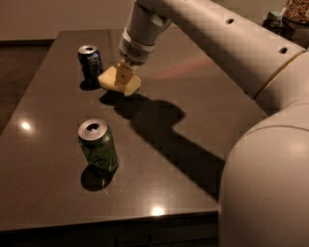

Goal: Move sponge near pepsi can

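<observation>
The pale yellow sponge is just under my gripper, a little above the dark table. The gripper is opening above the sponge, coming down from the white arm at the top of the camera view. The dark blue pepsi can stands upright just left of the sponge, a small gap apart. The sponge's shadow falls on the table right below and to the right of it.
A green can stands upright nearer the table's front, left of centre. The table's front edge runs along the bottom. My white arm and body fill the right side. Some items sit at the far top right.
</observation>
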Motion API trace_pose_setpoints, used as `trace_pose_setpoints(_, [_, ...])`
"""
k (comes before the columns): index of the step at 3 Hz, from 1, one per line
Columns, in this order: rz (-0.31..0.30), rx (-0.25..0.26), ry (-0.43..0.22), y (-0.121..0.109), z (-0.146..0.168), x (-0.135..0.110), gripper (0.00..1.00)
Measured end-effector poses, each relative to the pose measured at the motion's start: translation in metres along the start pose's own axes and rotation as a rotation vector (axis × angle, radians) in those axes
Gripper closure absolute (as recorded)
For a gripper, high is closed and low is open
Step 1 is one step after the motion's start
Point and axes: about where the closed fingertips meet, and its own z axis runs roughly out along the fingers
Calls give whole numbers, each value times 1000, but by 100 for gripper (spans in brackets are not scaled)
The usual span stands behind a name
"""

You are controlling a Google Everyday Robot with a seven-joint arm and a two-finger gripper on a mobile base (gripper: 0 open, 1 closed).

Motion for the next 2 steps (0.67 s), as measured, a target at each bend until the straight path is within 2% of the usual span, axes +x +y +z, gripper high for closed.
trace_pose_setpoints(1, [-1, -4, 1, 1, 3, 0, 0])
trace_pose_setpoints(2, [-1, -4, 1, 1, 3, 0, 0])
